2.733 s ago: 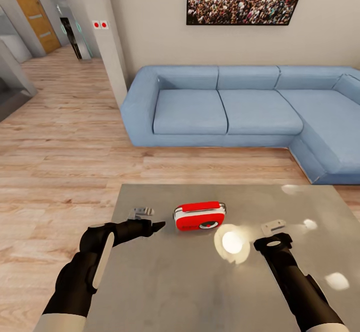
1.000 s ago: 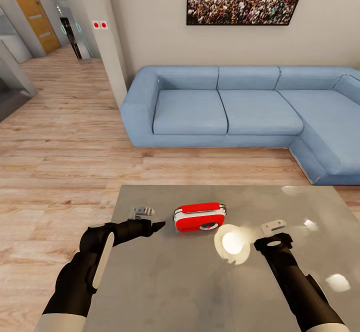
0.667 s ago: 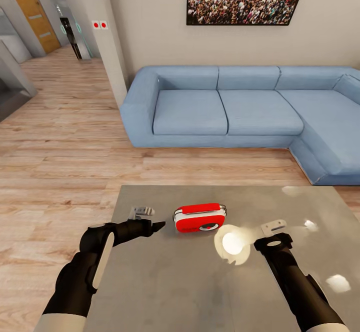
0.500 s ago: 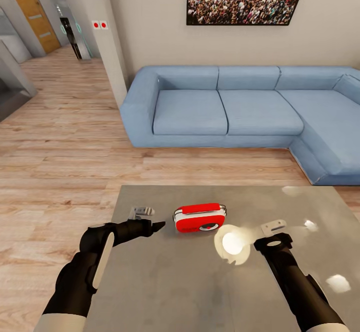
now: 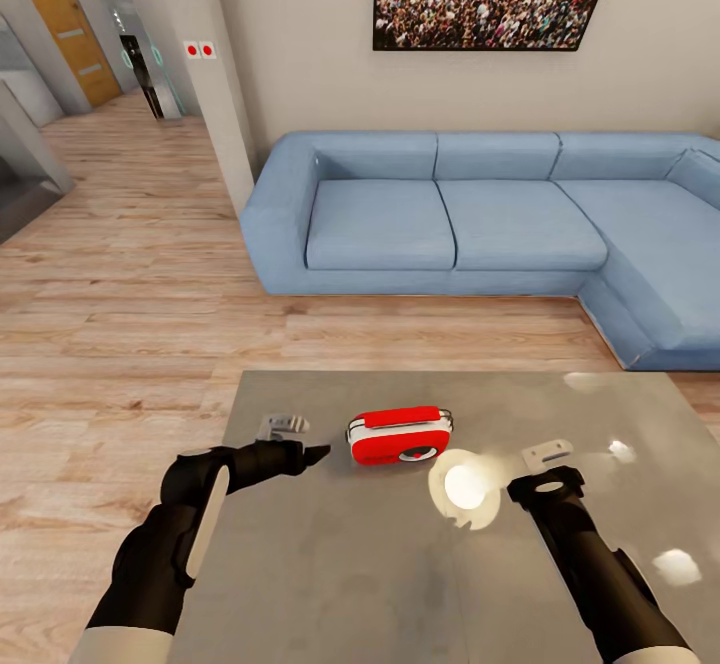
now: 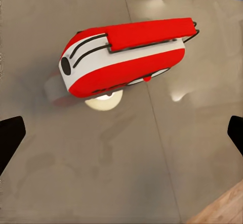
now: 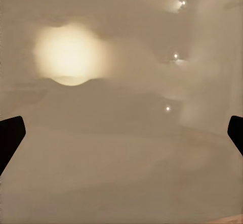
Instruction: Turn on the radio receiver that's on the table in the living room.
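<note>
Resting near the far edge of the glossy grey-brown counter (image 5: 400,564), the small red radio receiver with white trim (image 5: 400,434) sits just beyond the left gripper (image 5: 318,454), untouched. Both grippers' jaws stand wide open; the right gripper (image 5: 545,489) hovers over bare counter.

Two glossy black arms, thick rounded segments; the left arm (image 5: 190,514) carries a pale cream strip along its forearm, the right arm (image 5: 590,564) black with a pale oval patch near the wrist, white sleeves at both shoulders.

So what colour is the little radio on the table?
Red with white trim on the radio, clearest in the left wrist view.
</note>
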